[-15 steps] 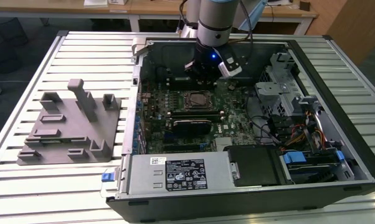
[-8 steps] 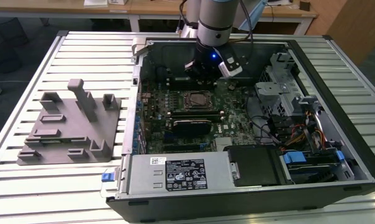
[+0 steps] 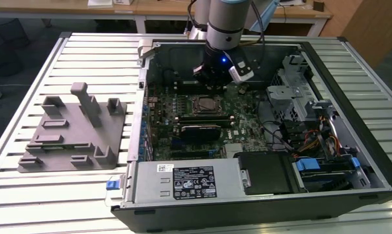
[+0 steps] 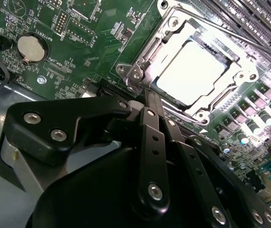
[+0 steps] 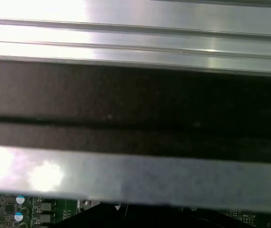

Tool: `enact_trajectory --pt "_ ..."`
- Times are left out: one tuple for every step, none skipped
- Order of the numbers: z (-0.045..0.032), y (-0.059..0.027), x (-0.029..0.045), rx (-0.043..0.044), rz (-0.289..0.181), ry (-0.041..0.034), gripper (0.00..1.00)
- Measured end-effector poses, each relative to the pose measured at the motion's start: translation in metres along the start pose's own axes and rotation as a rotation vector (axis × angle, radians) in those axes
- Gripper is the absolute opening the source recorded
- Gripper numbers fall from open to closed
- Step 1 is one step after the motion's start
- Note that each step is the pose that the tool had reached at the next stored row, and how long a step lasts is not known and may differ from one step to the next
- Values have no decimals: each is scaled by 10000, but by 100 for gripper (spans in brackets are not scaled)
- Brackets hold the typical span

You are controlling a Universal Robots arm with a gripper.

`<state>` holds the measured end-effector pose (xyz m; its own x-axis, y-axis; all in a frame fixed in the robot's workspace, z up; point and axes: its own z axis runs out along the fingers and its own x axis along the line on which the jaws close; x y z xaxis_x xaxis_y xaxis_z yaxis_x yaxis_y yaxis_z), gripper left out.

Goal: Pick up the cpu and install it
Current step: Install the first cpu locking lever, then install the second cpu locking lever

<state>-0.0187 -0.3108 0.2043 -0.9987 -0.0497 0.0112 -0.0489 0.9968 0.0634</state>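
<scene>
1. While the cpu [image 4: 194,71] already sits in its socket [image 4: 140,71] on the motherboard [image 3: 238,129], the gripper [image 3: 212,80] hangs just above, closed and empty.
2. Risk: descending contact could scrape the socket's open frame.
3. Risk: an unseated chip may bend pins.

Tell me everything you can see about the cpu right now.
The cpu is a thin, flat, square chip with a pale silver-grey metal top that glares under the light. It lies flat in the motherboard socket, framed on all sides by the socket's shiny metal bracket. In the exterior view it shows as a small pale square on the green board inside the open computer case. The gripper sits just beside the socket and is not touching the chip.
</scene>
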Motion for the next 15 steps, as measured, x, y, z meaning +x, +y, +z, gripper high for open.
enact_trajectory --pt "0 -2 -1 0 -1 0 11" --pt "-1 -3 -4 1 -2 0 11" --pt "-1 -4 -6 1 -1 1 11" --pt "-1 -7 -6 0 -1 1 11" --pt "-1 -9 -6 0 -1 0 11" --pt "-1 -11 -6 1 0 0 11" --pt "-1 -14 -6 0 -1 0 11" --pt "-2 -18 -6 1 -2 1 11" --pt "-2 -22 -6 1 -2 1 11" --pt "-2 -29 -6 1 0 1 11" --pt "-3 -41 -6 1 -1 1 11" --pt "-4 -51 -5 0 -1 1 11" --pt "-4 -61 -4 0 -1 0 11" --pt "-5 -70 -4 1 -1 1 11" --pt "-6 -80 -4 1 -1 1 11"
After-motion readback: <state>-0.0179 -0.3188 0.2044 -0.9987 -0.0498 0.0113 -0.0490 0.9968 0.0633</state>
